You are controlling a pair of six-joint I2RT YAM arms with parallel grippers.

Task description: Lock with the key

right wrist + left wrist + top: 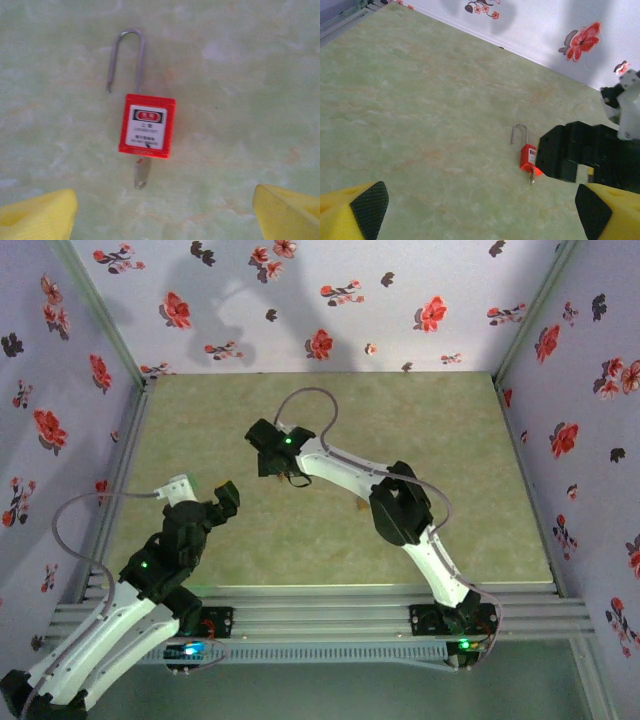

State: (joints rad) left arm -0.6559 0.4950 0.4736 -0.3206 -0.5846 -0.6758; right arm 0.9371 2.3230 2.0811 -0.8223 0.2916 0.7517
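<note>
A red padlock [147, 126] with a white label lies flat on the pale green table. Its steel shackle [125, 55] is raised, with one leg free of the body. A silver key [141, 175] sticks out of the lock's bottom. My right gripper [162, 215] hovers just above it, open, its yellow fingertips [37, 215] wide on either side and below the key, touching nothing. In the left wrist view the padlock [528, 157] and key [533, 176] lie beside the black right gripper body [585, 155]. My left gripper [480, 210] stands open and well short of the lock.
Flowered walls enclose the table [420, 440] on three sides. From above, the right arm [400, 505] reaches toward the table's middle, and the left gripper [225, 498] sits near the front left. An aluminium rail [330, 605] runs along the front edge.
</note>
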